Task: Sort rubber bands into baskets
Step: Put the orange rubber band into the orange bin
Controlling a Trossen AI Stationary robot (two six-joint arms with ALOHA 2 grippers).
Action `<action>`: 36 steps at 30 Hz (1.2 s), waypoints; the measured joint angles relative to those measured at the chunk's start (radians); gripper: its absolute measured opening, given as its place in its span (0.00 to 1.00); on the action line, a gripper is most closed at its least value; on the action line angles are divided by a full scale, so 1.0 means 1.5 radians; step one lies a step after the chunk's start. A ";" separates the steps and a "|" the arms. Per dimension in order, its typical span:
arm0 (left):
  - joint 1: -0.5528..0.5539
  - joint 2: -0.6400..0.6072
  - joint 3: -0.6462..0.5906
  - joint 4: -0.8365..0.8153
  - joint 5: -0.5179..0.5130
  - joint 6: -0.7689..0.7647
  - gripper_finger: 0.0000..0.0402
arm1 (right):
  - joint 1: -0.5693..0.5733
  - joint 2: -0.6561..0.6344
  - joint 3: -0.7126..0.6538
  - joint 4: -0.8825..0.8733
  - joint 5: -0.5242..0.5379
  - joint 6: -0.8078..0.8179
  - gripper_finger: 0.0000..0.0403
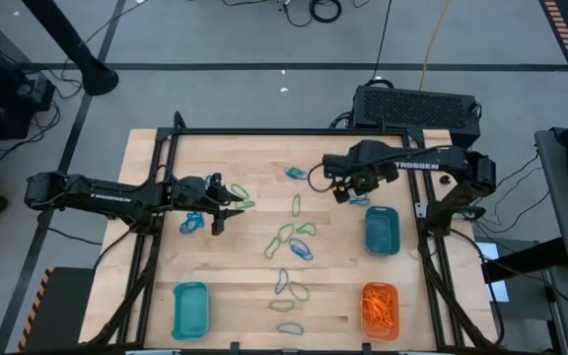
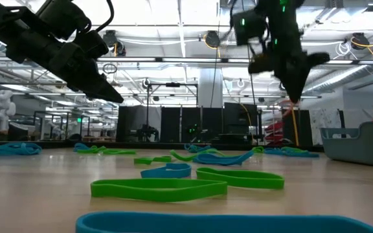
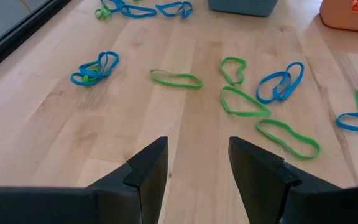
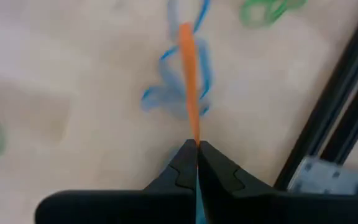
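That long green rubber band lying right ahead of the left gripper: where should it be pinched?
The green rubber band lies flat, stretched into a narrow loop. Probably best to come straight down on its middle, where the two strands run close together, so the open left gripper closes across both at once.

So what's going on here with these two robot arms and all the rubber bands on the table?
The robot is sorting rubber bands into baskets. The right claw is shut on an orange rubber band, lifted above the table near the teal basket on the right. The left claw hangs open over the left side of the table, holding nothing. The orange basket already holds orange bands, while many green and blue bands lie loose on the wood.
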 joint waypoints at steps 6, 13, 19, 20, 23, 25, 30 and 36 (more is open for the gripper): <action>0.000 0.000 0.000 0.016 0.042 -0.004 0.44 | 0.158 0.000 0.063 -0.019 -0.051 0.106 0.00; -0.044 0.000 0.000 0.083 0.113 -0.005 0.44 | 0.365 0.000 0.085 0.051 -0.065 0.320 0.00; -0.125 0.000 0.000 0.172 0.120 -0.004 0.44 | 0.514 0.000 0.085 0.178 -0.062 0.462 0.00; -0.138 0.000 0.000 0.189 0.120 -0.004 0.44 | 0.533 0.000 0.085 0.195 -0.058 0.486 0.00; -0.167 0.000 0.000 0.231 0.120 -0.002 0.44 | 0.584 0.000 0.085 0.230 -0.041 0.555 0.00; -0.181 0.000 0.000 0.246 0.119 0.003 0.44 | 0.614 0.000 0.085 0.245 -0.041 0.595 0.00; -0.194 0.000 0.000 0.252 0.099 0.035 0.44 | 0.667 0.000 0.085 0.259 -0.041 0.702 0.00; -0.193 0.000 0.000 0.252 0.096 0.066 0.44 | 0.693 0.018 0.085 0.300 -0.045 0.772 0.00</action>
